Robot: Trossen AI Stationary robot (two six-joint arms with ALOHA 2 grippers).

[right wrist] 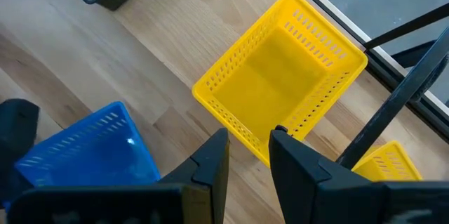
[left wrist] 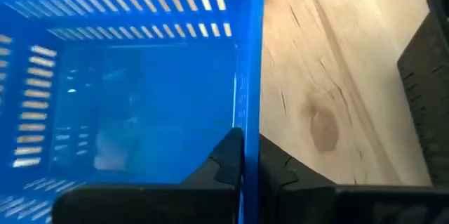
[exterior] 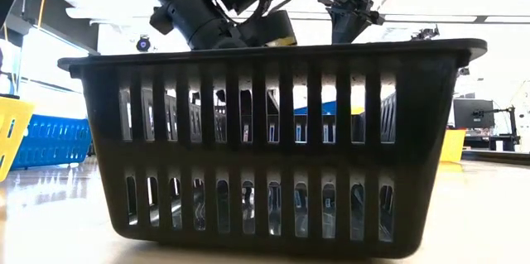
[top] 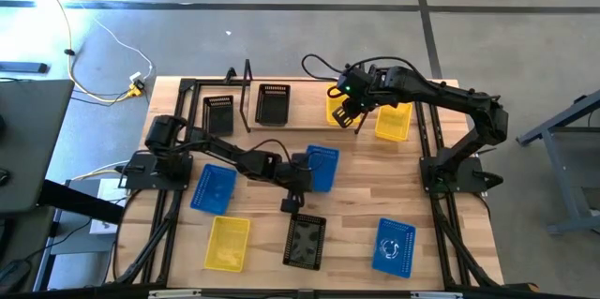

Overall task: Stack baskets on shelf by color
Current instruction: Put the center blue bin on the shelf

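Note:
My left gripper (top: 307,173) is at the table's middle, shut on a blue basket (top: 322,167), which fills the left wrist view (left wrist: 126,90). My right gripper (top: 351,112) is open and hovers over a yellow basket (top: 336,109) at the far side. In the right wrist view its fingers (right wrist: 249,152) stand above that basket's near wall (right wrist: 280,83); I cannot tell whether they touch it. A second yellow basket (top: 394,121) lies beside it. Two black baskets (top: 218,112) (top: 273,103) lie far left, by an upright black rod (top: 247,93). The shelf's plank is at the table's far side. My left gripper holds the blue basket by one side wall's rim (left wrist: 250,122), at the basket's near edge in the high view. One finger (left wrist: 226,155) is inside the basket and one (left wrist: 280,169) outside. The fingers come slanting from the table's left. Whether the basket is lifted I cannot tell.
On the near half lie a blue basket (top: 213,187), a yellow basket (top: 228,241), a black basket (top: 305,240) and another blue basket (top: 394,246). That black basket fills the low view (exterior: 265,140). Bare wood shows between the baskets. Black frame rails run along both table sides.

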